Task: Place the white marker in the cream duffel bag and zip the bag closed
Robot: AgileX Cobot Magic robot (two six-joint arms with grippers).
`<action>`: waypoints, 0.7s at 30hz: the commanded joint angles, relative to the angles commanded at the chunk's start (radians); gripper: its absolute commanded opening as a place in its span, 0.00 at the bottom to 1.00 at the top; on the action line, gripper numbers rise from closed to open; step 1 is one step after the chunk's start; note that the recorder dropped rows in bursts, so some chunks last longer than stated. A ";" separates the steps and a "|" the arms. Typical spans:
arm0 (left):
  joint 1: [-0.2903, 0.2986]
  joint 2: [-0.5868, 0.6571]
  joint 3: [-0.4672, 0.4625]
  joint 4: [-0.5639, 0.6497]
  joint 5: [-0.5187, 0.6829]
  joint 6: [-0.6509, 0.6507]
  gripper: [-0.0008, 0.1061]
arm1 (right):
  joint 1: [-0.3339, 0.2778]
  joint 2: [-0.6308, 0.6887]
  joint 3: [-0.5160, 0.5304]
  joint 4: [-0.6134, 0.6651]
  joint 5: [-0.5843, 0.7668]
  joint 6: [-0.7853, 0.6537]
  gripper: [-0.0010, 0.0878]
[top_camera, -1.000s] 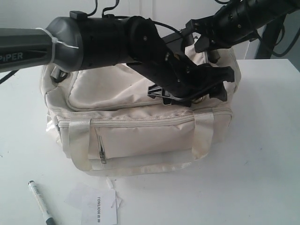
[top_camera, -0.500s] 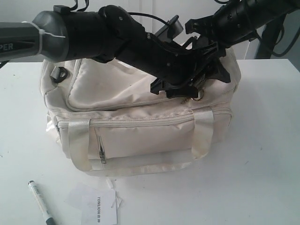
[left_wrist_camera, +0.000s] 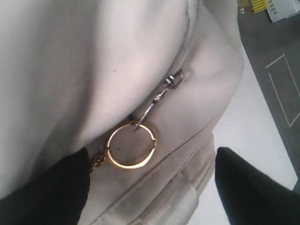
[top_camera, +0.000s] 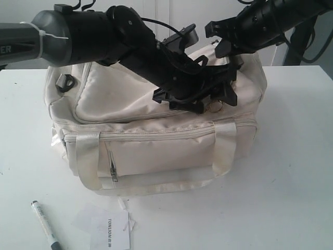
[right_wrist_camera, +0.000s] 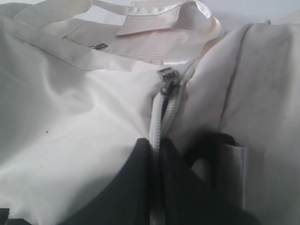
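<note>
Your left gripper (left_wrist_camera: 151, 187) straddles the zip's gold ring (left_wrist_camera: 130, 146), jaws wide, empty. Right gripper (right_wrist_camera: 158, 185), closed, seemingly pins the bag (top_camera: 156, 151) seam taut. The marker (top_camera: 44, 230) lies at its seven o'clock.

The left arm's thick grey round tube (top_camera: 26, 44), upper left, has white letters (top_camera: 4, 49) and a thin white plastic tie (top_camera: 52, 35). Farther along it is black, with thin black cables (top_camera: 156, 22). The left gripper (left_wrist_camera: 153, 151) has black pointy fingers (left_wrist_camera: 243, 187). The right arm's black tube (top_camera: 270, 18) is upper right.
</note>
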 joint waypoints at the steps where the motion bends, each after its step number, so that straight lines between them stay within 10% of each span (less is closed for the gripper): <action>1: 0.000 0.002 0.000 0.007 -0.008 0.000 0.71 | 0.000 0.000 0.000 0.000 0.000 0.000 0.01; 10: -0.020 0.035 0.000 0.020 -0.034 -0.005 0.65 | 0.000 0.000 0.000 0.000 -0.002 0.000 0.01; 18: -0.031 0.040 0.000 0.020 -0.041 -0.032 0.06 | 0.000 0.000 0.000 0.000 -0.002 0.000 0.01; 21: -0.031 0.029 0.000 0.030 -0.029 -0.028 0.01 | 0.000 0.000 0.000 0.000 -0.002 0.000 0.01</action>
